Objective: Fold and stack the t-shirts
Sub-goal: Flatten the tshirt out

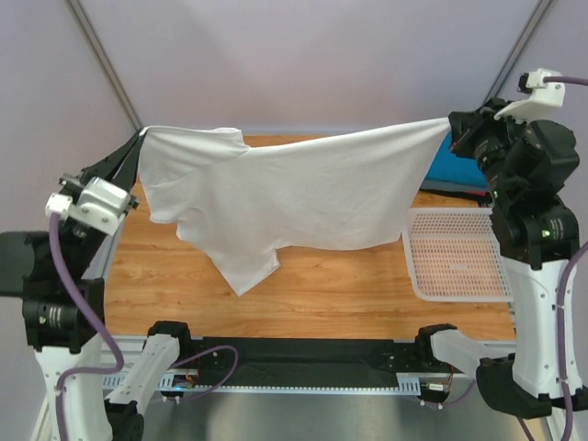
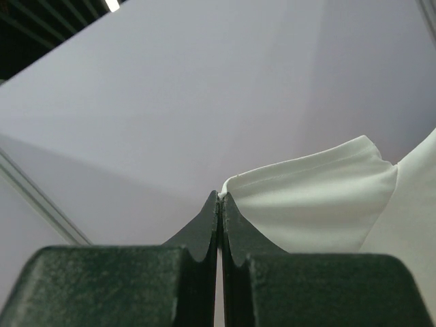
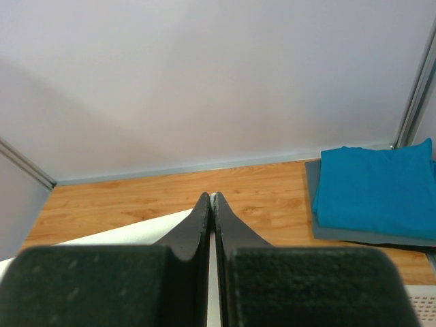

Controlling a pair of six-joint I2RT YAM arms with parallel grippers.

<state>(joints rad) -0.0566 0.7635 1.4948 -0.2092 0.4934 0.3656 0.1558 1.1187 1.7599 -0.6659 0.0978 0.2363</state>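
Observation:
A plain white t-shirt (image 1: 303,193) hangs stretched in the air above the wooden table (image 1: 312,294), held at two corners. My left gripper (image 1: 142,136) is shut on its left corner; the cloth (image 2: 313,197) runs off to the right of the shut jaws (image 2: 221,196). My right gripper (image 1: 452,124) is shut on the right corner; a strip of white cloth (image 3: 116,235) shows left of the shut jaws (image 3: 212,197). A folded teal t-shirt (image 3: 375,191) lies on a folded dark grey t-shirt (image 3: 320,225) at the table's far right corner.
A white plastic mesh basket (image 1: 455,253) stands on the right side of the table, under my right arm. A pale wall closes the back, with metal frame poles (image 1: 101,60) at the corners.

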